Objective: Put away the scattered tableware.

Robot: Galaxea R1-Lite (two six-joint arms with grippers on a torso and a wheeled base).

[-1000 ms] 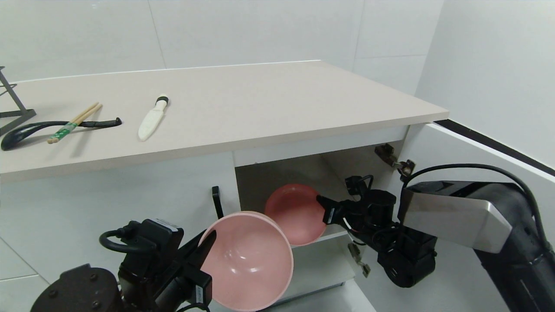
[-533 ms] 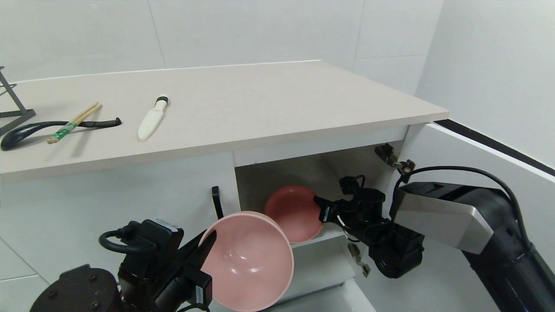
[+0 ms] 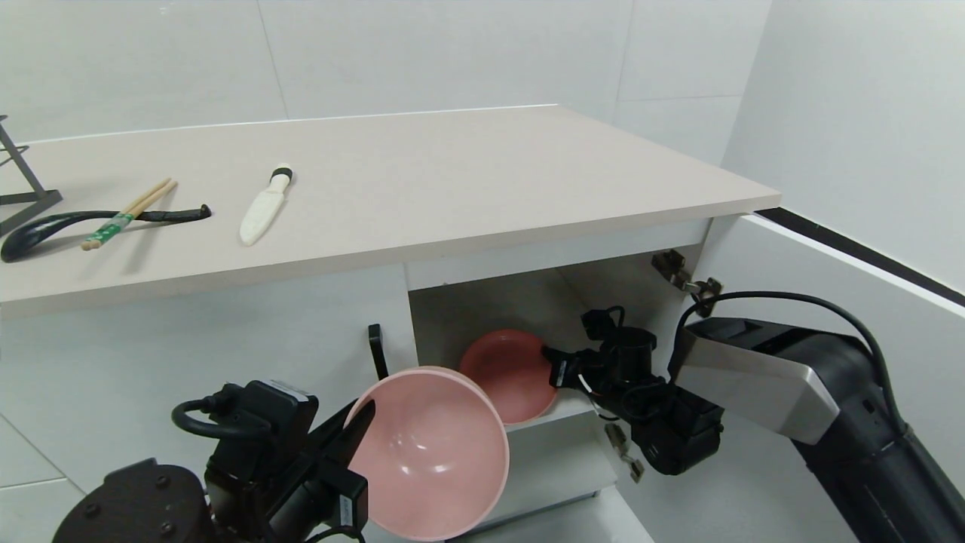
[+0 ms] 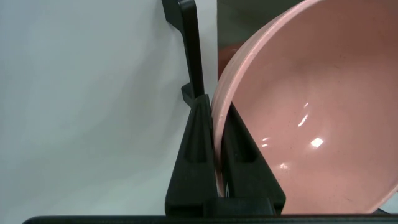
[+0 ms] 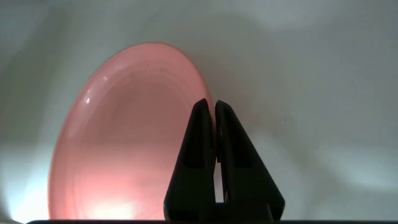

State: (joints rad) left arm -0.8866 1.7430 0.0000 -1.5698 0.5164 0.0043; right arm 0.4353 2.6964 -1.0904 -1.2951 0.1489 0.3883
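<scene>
**Both grippers clamped on pink dishes at the open cupboard**

The right gripper [image 3: 550, 354] [image 5: 211, 106] has its jaws closed thin on the rim of the pink plate [image 3: 503, 373] [image 5: 124, 143]. The plate stands on edge inside the cupboard, low by the shelf [image 3: 562, 411]. The left gripper [image 3: 366, 415] [image 4: 213, 107] pinches the rim of the tilted pink bowl [image 3: 430, 460] [image 4: 311, 112], just outside the opening. On the counter [image 3: 452, 181] above, chopsticks [image 3: 128, 213] lie across a black spoon [image 3: 41, 226], with a white knife [image 3: 265, 205] near them.
</scene>
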